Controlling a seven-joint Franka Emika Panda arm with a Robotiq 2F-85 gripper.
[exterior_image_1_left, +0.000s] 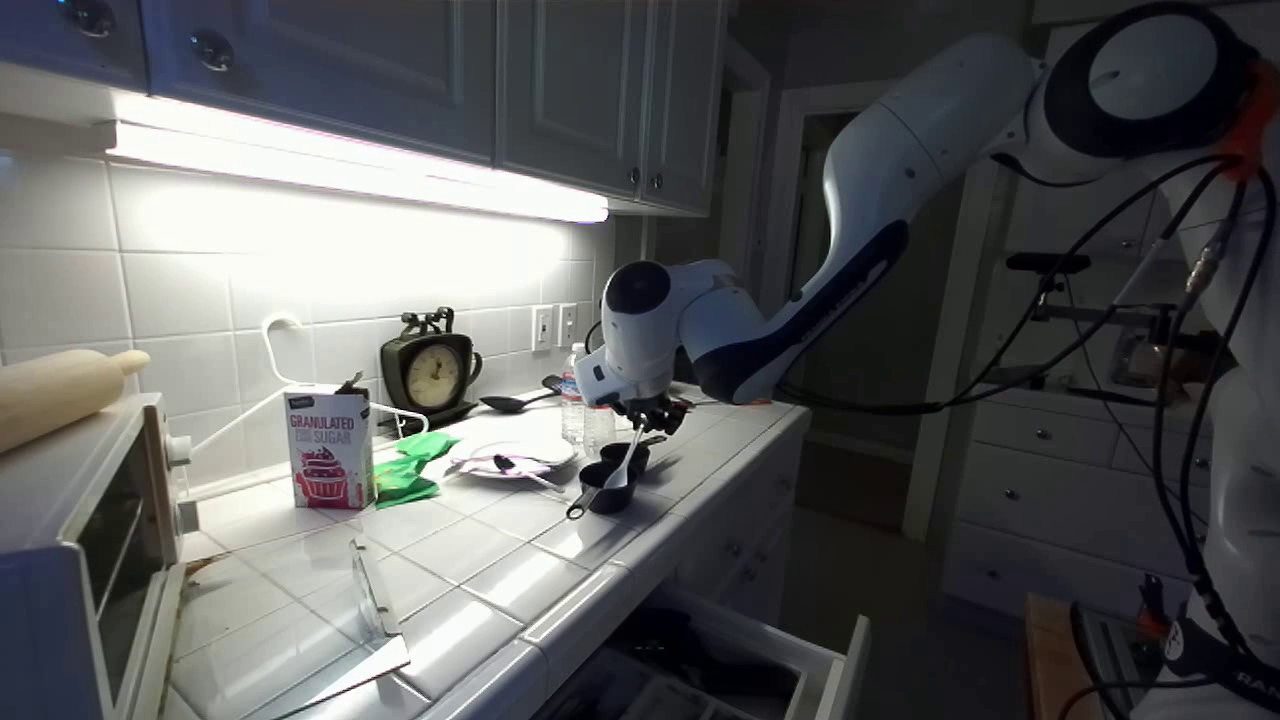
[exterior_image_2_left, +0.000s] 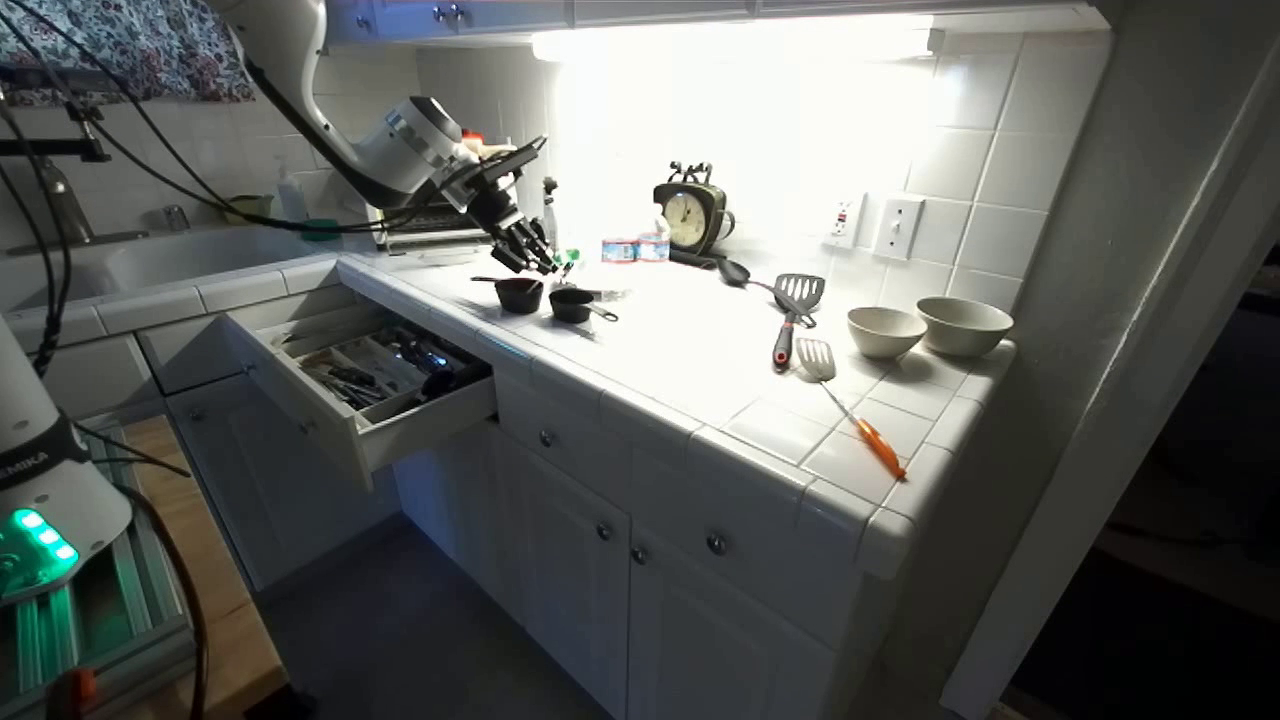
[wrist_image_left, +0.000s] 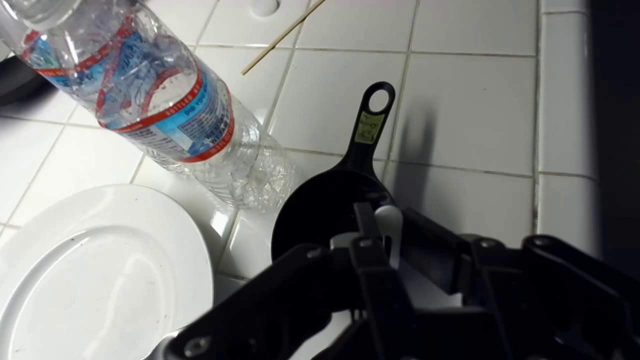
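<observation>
I'm pinching a pale spoon (exterior_image_1_left: 630, 452) in the nearly closed hand (wrist_image_left: 387, 216), its lower end overlapping a black cup (exterior_image_1_left: 607, 501) in an exterior view; I'm not making out whether they're touching. The fingers (wrist_image_left: 430, 245) are hiding part of the spoon. I'm reading "GRANULATED SUGAR" on a box (exterior_image_1_left: 330, 450), "DID YOU" on a bottle (wrist_image_left: 190, 115).

A clear bottle (wrist_image_left: 180, 117) blocks one flank of the labelled black cup (wrist_image_left: 312, 215), with a white plate (wrist_image_left: 110, 290) near the cup on that side. A second black cup (exterior_image_1_left: 610, 502), under the white spoon (exterior_image_1_left: 618, 475) in the gripper (wrist_image_left: 388, 223), crowds it too. Bare bench (wrist_image_left: 475, 110) leaves passage along the labelled cup's other flank.
</observation>
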